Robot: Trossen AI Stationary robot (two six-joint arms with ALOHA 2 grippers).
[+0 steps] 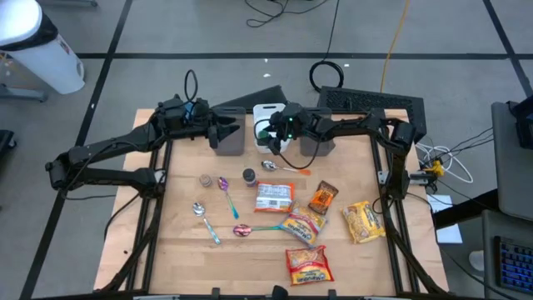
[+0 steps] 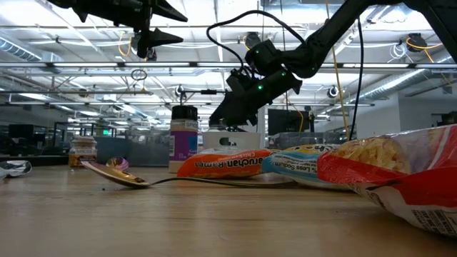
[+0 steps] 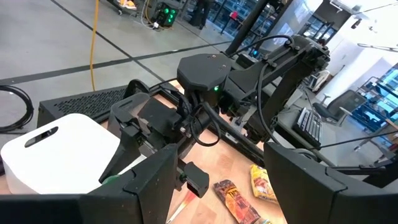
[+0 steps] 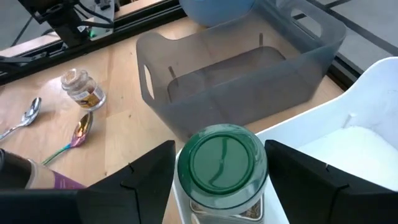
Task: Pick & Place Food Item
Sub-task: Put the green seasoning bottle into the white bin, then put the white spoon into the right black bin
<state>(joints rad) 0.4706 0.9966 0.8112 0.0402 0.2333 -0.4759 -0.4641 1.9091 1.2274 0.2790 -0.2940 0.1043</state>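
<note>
A warehouse-like room with ceiling strip lights lies behind the wooden tabletop (image 1: 183, 242), where packets, spoons and small jars are spread near the front and the bins stand in a row at the back. The left gripper (image 1: 218, 127) waits above the grey bin (image 1: 231, 137), its fingers wide with nothing between them. The right gripper (image 4: 222, 149) hangs over the white bin (image 4: 367, 124), and the jar (image 4: 222, 163) sits right between its fingers. They flank the lid closely on both sides, but I cannot tell whether they clamp it or merely stand beside it. The step in hand looks like placing the jar in the white bin. To do it well, the jar should stay upright and be centred over the open compartment, not over the rim, since it seems to sit near the bin's edge by the grey bin. It should go low before the fingers part, and the arm should then lift straight up so that neither finger catches the lid and tips the jar. The left gripper is close by, so any sideways swing risks a brush with it. The jar is small and round, with a flat green lid and clear sides showing a pale, grainy filling. It looks rigid, smooth and prone to slipping or rolling if it lands tilted.
</note>
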